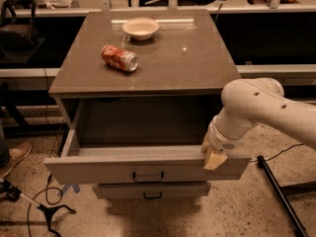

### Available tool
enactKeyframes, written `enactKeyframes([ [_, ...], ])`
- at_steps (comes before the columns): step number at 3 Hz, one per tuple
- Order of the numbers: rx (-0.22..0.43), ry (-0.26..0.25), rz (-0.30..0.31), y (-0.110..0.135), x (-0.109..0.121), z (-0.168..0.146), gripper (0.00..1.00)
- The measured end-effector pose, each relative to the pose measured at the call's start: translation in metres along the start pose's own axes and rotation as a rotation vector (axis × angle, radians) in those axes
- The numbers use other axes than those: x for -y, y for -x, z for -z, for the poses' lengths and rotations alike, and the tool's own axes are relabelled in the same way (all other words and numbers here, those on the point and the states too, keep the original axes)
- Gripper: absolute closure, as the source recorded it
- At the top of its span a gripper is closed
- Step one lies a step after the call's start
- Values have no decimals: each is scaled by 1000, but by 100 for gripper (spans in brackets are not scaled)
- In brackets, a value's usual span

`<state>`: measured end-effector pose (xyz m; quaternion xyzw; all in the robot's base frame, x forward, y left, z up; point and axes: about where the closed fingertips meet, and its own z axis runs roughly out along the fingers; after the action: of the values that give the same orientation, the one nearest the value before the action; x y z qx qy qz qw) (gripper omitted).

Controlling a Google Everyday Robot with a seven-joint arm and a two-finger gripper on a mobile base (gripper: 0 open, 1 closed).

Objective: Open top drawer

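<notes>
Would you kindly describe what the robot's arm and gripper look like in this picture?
The arm is a smooth, off-white shell of thick rounded segments. Its bulbous joint is dotted with a few small dark holes. The gripper, at the right end of the front of the top drawer, looks like a pale tan wedge below a white wrist. No cables, sleeves or printed markings show on the arm.

I see the top drawer (pixel 98 170) pulled well out of the desk (pixel 163 58), flat grey front level, dark bar handle (pixel 148 176) centred, deep box open. My gripper (pixel 214 158) sits at the front's upper right edge.
</notes>
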<state>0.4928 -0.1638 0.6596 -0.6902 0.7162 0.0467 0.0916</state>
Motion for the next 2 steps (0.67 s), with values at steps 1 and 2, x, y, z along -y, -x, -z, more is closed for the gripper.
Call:
enactKeyframes([
  [1, -5, -16, -21, -6, -4, 6, 100],
  [2, -5, -16, -21, -6, -4, 6, 100],
])
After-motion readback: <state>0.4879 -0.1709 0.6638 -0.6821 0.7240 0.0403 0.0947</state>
